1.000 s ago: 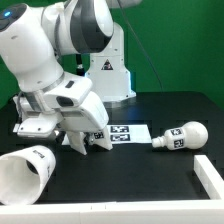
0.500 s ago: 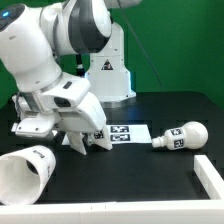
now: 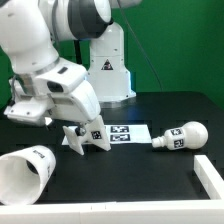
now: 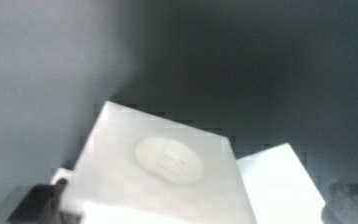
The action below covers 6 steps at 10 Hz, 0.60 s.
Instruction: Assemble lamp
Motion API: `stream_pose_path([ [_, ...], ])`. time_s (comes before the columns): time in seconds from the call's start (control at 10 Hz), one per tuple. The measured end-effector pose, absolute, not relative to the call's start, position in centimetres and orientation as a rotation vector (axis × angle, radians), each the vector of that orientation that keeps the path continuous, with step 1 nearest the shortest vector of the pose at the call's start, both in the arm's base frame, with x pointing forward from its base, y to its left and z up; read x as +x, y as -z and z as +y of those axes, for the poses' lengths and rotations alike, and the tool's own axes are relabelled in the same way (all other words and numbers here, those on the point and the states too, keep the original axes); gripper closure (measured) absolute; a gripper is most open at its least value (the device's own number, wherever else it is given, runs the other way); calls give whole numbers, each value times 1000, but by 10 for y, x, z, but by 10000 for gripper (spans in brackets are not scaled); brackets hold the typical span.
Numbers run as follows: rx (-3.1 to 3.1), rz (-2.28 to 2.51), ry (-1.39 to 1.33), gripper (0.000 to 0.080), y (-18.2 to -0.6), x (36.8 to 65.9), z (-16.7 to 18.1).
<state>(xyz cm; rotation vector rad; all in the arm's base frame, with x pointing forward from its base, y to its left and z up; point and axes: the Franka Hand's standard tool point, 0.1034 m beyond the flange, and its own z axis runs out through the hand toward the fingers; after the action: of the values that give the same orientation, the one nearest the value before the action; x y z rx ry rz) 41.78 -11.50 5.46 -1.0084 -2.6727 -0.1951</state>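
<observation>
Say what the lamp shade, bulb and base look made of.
Shade: likely hard plastic, matte white; thin, even wall at the open mouth. Bulb: same-looking white plastic, slight sheen on the round head. Base: opaque white plastic, matte, crisp blocky edges. Possibly printed; can't confirm.

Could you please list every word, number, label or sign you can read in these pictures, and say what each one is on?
No readable words or numbers anywhere.
Triangular warning sign on the arm's pedestal: symbol too small to read.
Black-and-white square tags on the lamp base, bulb, shade and marker board: patterns only, no letters.
Wrist view: no text.
</observation>
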Motion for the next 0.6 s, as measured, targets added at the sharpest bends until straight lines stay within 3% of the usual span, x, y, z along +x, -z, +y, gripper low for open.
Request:
stream_pose_path([
  [0.6,-1862,-2268,30,101,-97,449,-120],
])
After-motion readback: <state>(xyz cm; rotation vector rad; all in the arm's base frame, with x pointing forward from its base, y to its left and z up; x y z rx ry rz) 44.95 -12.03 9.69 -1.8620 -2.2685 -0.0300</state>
